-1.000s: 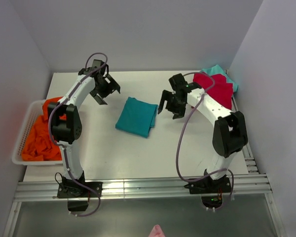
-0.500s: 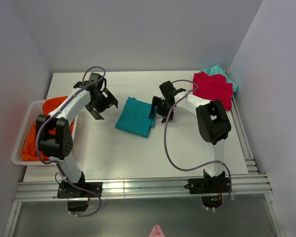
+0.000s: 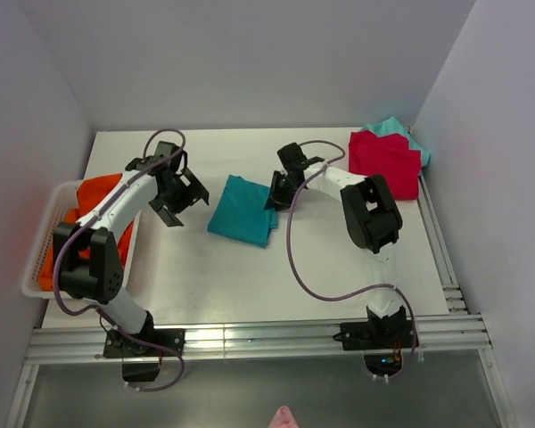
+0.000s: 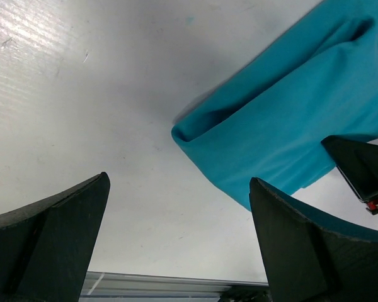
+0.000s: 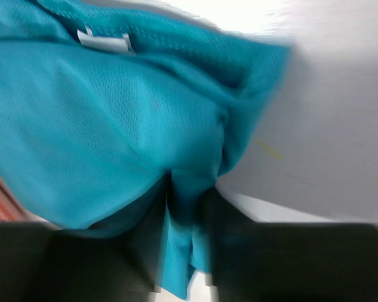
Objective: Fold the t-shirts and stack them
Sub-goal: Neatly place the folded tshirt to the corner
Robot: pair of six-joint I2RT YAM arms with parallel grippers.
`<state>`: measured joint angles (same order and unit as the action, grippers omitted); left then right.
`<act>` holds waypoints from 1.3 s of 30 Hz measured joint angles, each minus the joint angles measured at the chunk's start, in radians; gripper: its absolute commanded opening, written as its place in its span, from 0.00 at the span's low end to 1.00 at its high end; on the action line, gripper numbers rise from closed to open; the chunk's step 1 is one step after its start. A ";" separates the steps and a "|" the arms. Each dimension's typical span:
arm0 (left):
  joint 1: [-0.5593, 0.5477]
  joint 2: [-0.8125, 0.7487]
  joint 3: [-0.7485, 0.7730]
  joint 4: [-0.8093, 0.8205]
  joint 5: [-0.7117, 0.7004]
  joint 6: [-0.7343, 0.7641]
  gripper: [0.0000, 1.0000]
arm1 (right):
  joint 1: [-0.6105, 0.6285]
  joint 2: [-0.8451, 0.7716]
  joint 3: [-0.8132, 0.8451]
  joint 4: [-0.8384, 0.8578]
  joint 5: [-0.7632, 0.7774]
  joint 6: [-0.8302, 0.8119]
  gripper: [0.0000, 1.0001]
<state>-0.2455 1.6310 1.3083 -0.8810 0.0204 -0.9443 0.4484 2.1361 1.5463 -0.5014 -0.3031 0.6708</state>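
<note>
A teal-blue folded cotton t-shirt (image 3: 241, 212) lies near the middle of the white table (image 3: 205, 285), between the two arms. The right gripper (image 3: 275, 193) sits at the shirt's right edge. In the right wrist view its dark fingers (image 5: 69, 264) are close together with a fold of the teal cloth hanging between them, so the jaws appear to pinch that edge, though the view is blurred. A small white neck label (image 5: 104, 41) shows near the top of that view, sewn at the stitched collar seam. No writing can be read on it.

The left gripper (image 3: 184, 198) hangs just beside the shirt's left edge, apart from it. In the left wrist view its two black fingers (image 4: 50, 245) stand spread wide with only bare table between them, and the shirt's folded corner points towards the gap.

At the far right corner of the table a folded red t-shirt (image 3: 385, 162) rests on a light-teal t-shirt (image 3: 390, 126), whose edges show beyond it. On the left, orange t-shirts (image 3: 96, 191) lie crumpled in a white plastic mesh basket (image 3: 34, 259) at the table's left edge.
</note>
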 measured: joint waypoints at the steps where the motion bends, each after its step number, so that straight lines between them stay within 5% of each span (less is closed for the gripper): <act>1: 0.000 0.000 -0.004 0.001 0.000 0.001 0.99 | 0.007 0.013 0.009 0.003 0.005 0.003 0.16; 2: 0.000 0.000 -0.007 0.001 0.000 0.001 0.99 | 0.011 0.021 0.014 0.003 0.005 0.005 0.00; 16: 0.000 -0.013 -0.050 0.103 0.025 -0.001 0.99 | -0.010 0.030 0.269 -0.258 0.190 -0.089 0.00; 39: 0.000 0.003 -0.192 0.229 0.093 0.005 1.00 | -0.515 0.045 0.652 -0.469 0.373 -0.193 0.00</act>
<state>-0.2451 1.6337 1.1168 -0.6525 0.1131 -0.9390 -0.0669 2.1815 2.1979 -0.9707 0.0704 0.4774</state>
